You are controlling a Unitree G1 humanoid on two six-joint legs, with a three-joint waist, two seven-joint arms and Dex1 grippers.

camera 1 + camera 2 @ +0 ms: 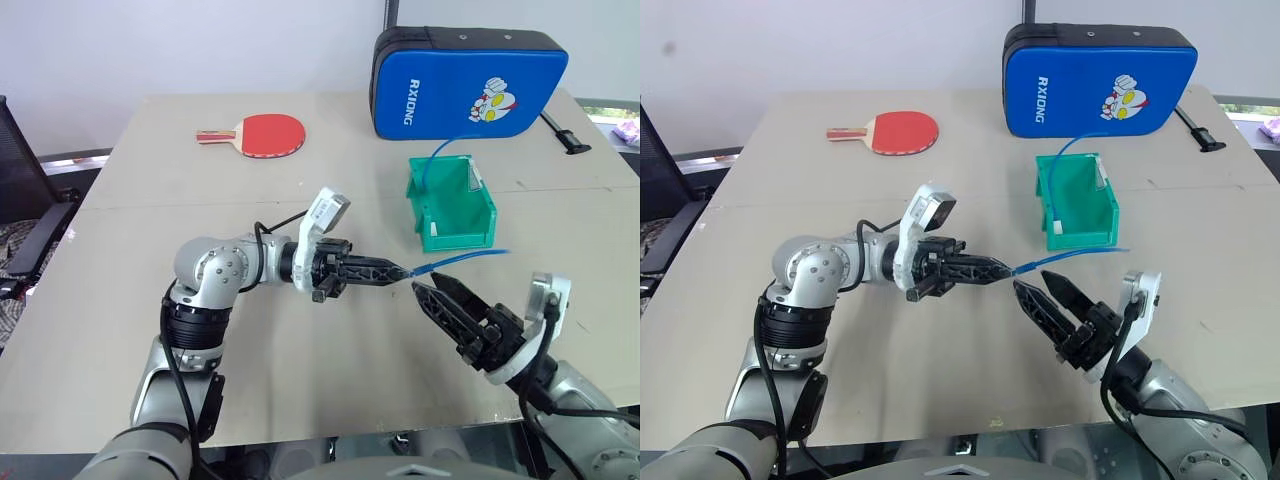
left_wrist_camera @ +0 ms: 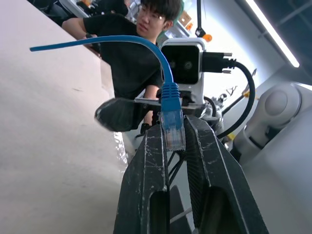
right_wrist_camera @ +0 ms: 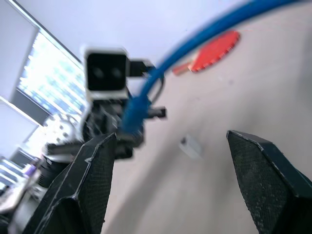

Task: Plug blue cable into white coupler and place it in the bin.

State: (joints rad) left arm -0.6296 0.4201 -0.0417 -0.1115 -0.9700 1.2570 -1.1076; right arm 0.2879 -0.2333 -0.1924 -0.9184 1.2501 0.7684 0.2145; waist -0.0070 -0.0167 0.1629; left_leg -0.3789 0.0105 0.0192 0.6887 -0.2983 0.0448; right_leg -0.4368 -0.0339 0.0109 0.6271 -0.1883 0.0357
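From my head, my left fingers (image 1: pixel 398 270) are clamped tight on the blue cable (image 1: pixel 465 258) at its plug end, the cord trailing toward the bin (image 1: pixel 452 203) on the counter (image 1: pixel 120 300). My right fingers (image 1: pixel 440 296) hang spread and empty just below the plug.

From my left wrist, the clear plug (image 2: pixel 174 136) sits upright between my pads.

From my right wrist, the white coupler (image 3: pixel 191 146) lies on the counter between my parted fingers. I should take hold of the blue cable by the plug with my right fingers.
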